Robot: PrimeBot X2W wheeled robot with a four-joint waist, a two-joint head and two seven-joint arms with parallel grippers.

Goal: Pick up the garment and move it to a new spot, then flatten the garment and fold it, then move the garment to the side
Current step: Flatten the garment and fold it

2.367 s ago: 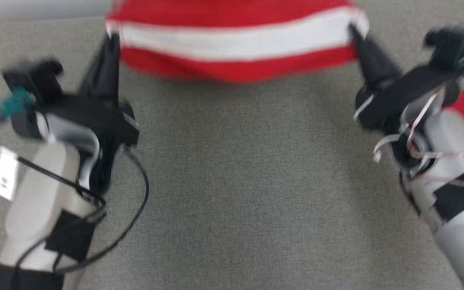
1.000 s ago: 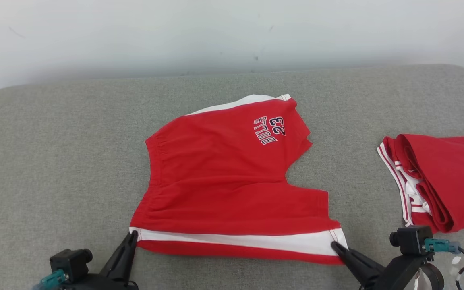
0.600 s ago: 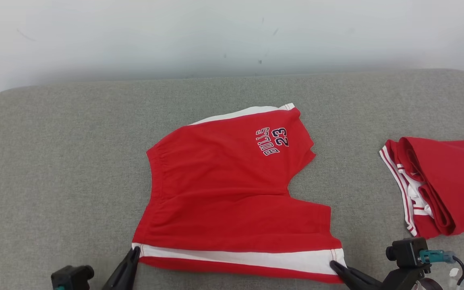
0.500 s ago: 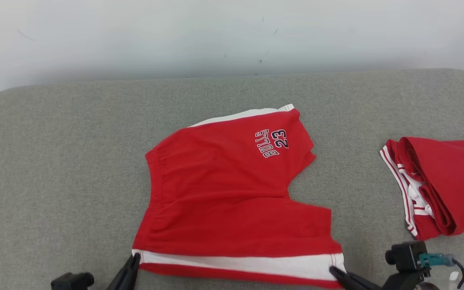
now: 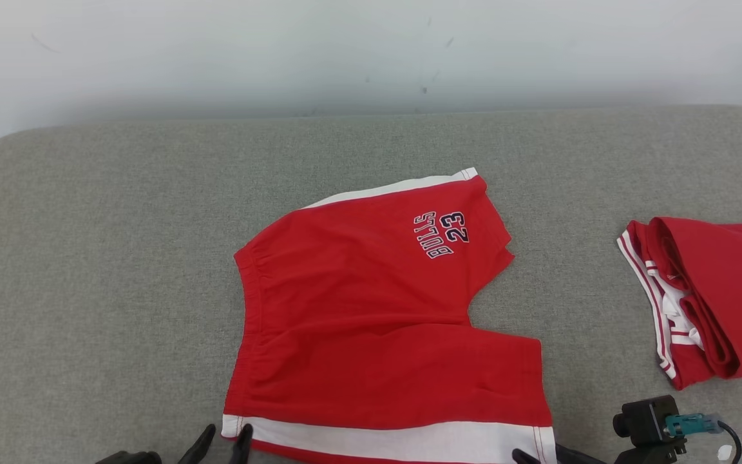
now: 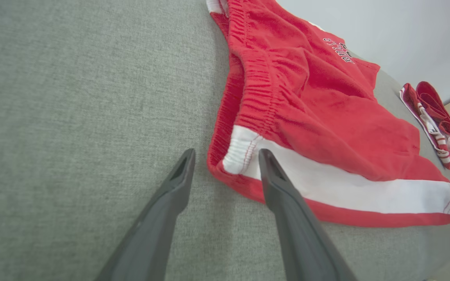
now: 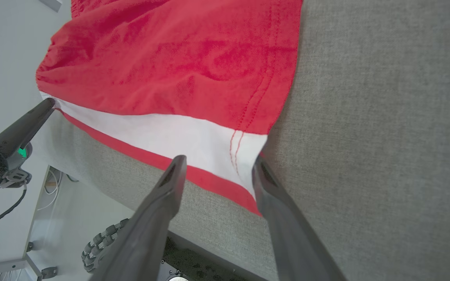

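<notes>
Lying spread on the grey surface (image 5: 87, 258), the red shorts (image 5: 371, 322) are sitting close to its near edge. Their waistband (image 5: 250, 303) is facing the robot's left, the leg openings are facing its right, and the white stripe (image 5: 397, 443) is running along the near side.

The left gripper (image 6: 227, 153) is standing wide open with the waistband corner of that stripe lying loose between its fingers, and it is holding nothing. The right gripper (image 7: 219, 160) is gaping the same way around the hem corner, one finger over the stripe and the other at the cloth's edge, also gripping nothing.

Judging by this, the garment is resting at its spot, and flattening and folding are coming up. The far leg, carrying the lettering (image 5: 442, 233), is lying skewed away from the near leg, and soft creases are showing across the red cloth, so that area is asking for smoothing first. A good fold is depending on pinching both layers at matching corners, closing both grippers together and pulling evenly so that nothing is twisting.

A second, folded red garment (image 5: 712, 296) is lying well apart on the right, so any sideways move is needing room to avoid it.
</notes>
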